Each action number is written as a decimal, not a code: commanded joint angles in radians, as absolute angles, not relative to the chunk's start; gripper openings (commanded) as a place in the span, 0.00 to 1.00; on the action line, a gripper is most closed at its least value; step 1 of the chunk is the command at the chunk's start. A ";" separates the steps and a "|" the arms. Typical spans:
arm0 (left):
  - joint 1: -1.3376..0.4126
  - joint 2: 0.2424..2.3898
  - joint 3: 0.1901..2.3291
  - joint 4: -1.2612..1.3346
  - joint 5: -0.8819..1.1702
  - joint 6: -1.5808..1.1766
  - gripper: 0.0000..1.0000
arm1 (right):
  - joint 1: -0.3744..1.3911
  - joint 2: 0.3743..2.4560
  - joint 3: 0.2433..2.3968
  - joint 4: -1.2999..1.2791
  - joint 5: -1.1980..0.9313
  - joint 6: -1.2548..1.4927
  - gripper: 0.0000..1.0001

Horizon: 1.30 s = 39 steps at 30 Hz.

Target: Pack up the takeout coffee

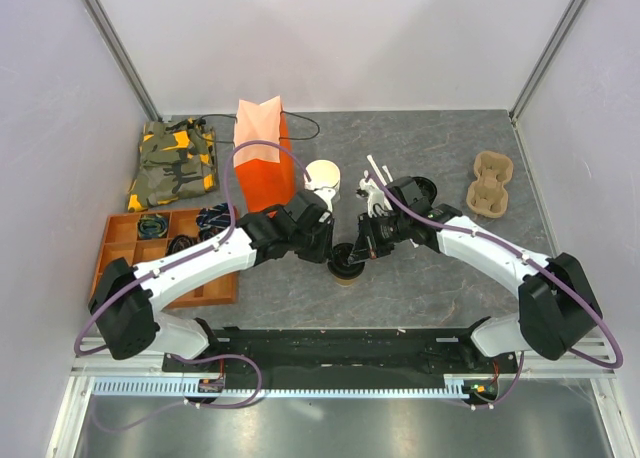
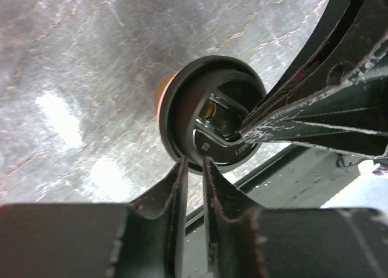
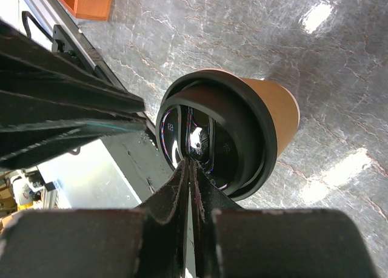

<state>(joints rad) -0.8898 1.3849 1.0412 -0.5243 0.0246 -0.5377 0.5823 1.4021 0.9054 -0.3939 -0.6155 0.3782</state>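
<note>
Black-lidded takeout coffee near grey table's edge. Left gripper tips narrowly apart, just beside the lid's rim. Right gripper tips together on lid's centre.

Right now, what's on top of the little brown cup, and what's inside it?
A black lid sits on the cup, with the left gripper and right gripper tips at the lid. What's inside cannot be seen, because the lid covers it.

takeout coffee: cup was tan, lid black
bag: was orange, paler on top
cloth: looked camouflage, green and brown
tray: was orange
table: was grey, veined
</note>
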 commanded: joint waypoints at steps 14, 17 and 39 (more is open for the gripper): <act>-0.910 1.402 1.128 -0.535 -0.020 -0.440 0.06 | 0.563 1.417 0.885 -0.364 -0.617 0.388 0.09; -0.905 1.443 1.101 -0.532 -0.008 -0.468 0.04 | 0.561 1.420 0.884 -0.364 -0.618 0.388 0.09; -0.914 1.361 1.181 -0.557 0.003 -0.454 0.03 | 0.561 1.419 0.879 -0.362 -0.609 0.387 0.08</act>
<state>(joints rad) -0.8902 1.4422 1.1015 -0.5304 0.0475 -0.4881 0.5648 1.4250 0.8906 -0.3511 -0.6392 0.3965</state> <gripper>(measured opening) 0.026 0.079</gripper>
